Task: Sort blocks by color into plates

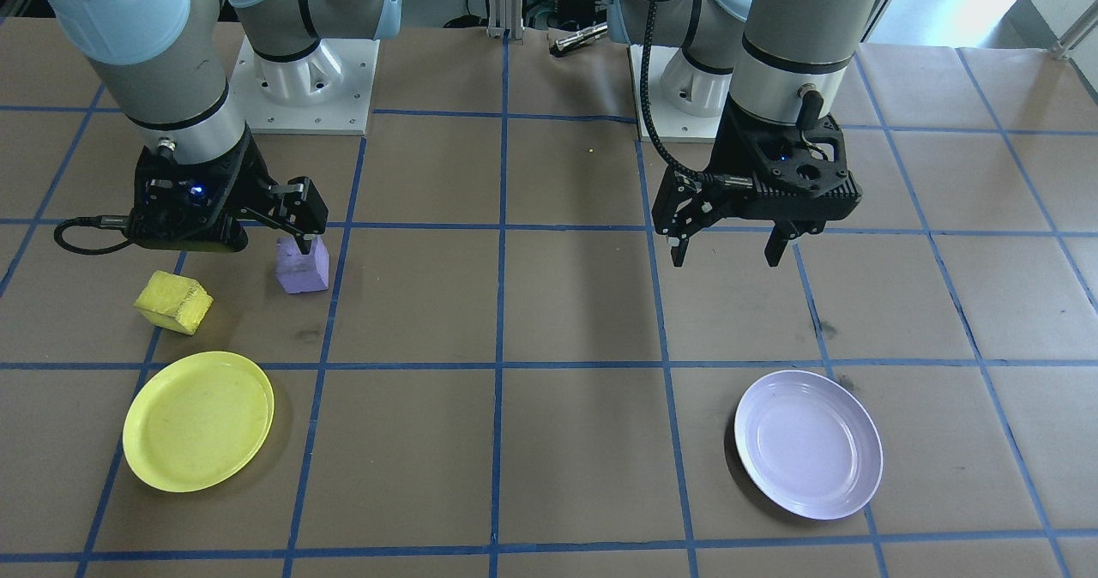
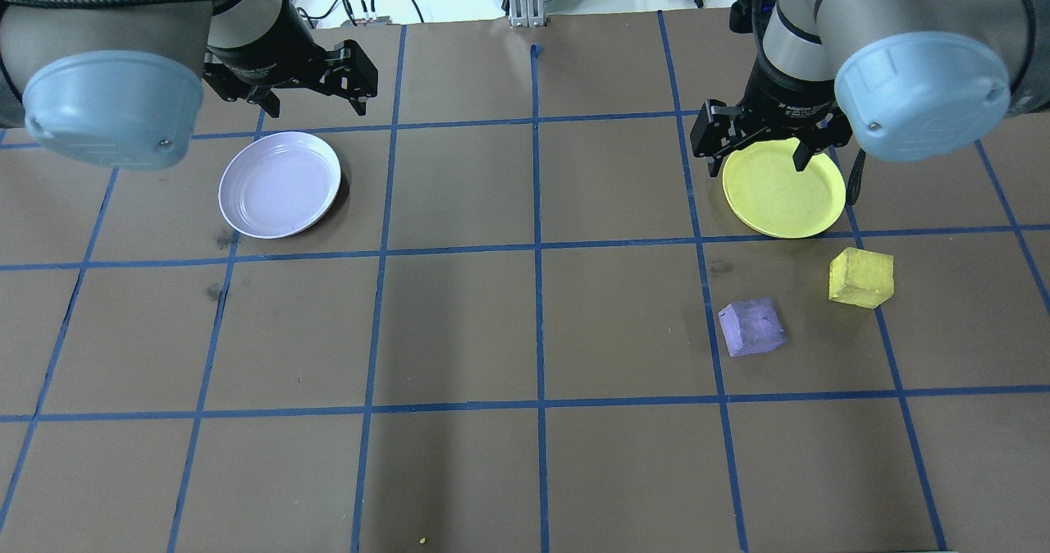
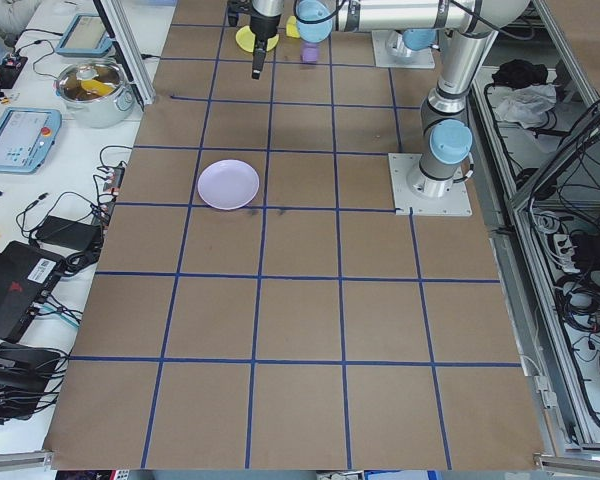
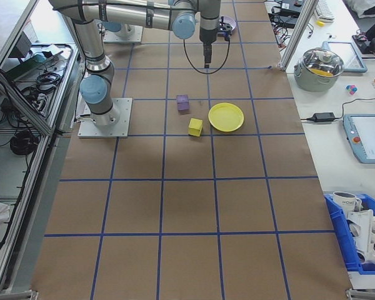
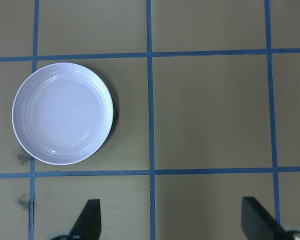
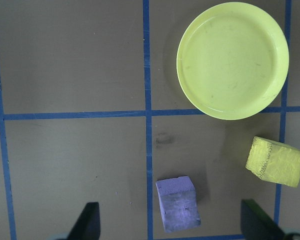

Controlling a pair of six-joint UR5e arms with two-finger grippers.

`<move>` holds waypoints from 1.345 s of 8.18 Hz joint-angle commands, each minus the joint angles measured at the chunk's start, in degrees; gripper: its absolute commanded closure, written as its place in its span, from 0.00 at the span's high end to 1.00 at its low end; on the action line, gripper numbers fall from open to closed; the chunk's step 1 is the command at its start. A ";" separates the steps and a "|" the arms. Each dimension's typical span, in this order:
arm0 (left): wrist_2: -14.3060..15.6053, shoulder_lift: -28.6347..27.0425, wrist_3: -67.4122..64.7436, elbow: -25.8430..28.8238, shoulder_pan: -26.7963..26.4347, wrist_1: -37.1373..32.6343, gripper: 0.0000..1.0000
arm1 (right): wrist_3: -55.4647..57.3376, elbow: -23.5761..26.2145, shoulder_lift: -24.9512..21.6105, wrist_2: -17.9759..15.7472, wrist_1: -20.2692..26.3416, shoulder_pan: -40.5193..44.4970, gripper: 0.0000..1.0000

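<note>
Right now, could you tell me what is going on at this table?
A two-armed robot is sorting blocks by color, and nothing is sorted yet. The yellow block and the purple block both lie on the table near the yellow plate, on the robot's right side. The lavender plate sits bare on its left side. The right claw hangs open above that area, holding nothing. The left claw is open too, near the lavender plate.
</note>
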 commanded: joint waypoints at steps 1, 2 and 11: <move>-0.06 0.00 -0.04 -0.06 0.00 0.00 1.00 | -0.27 0.02 -5.66 -0.52 1.69 -0.02 1.00; -0.06 -0.08 -0.13 0.03 0.00 0.09 1.00 | 0.07 0.02 -7.61 -0.43 4.74 0.07 1.00; -0.06 -0.08 -0.22 -0.06 0.00 0.09 1.00 | -0.10 -0.51 -8.07 3.79 6.89 0.25 1.00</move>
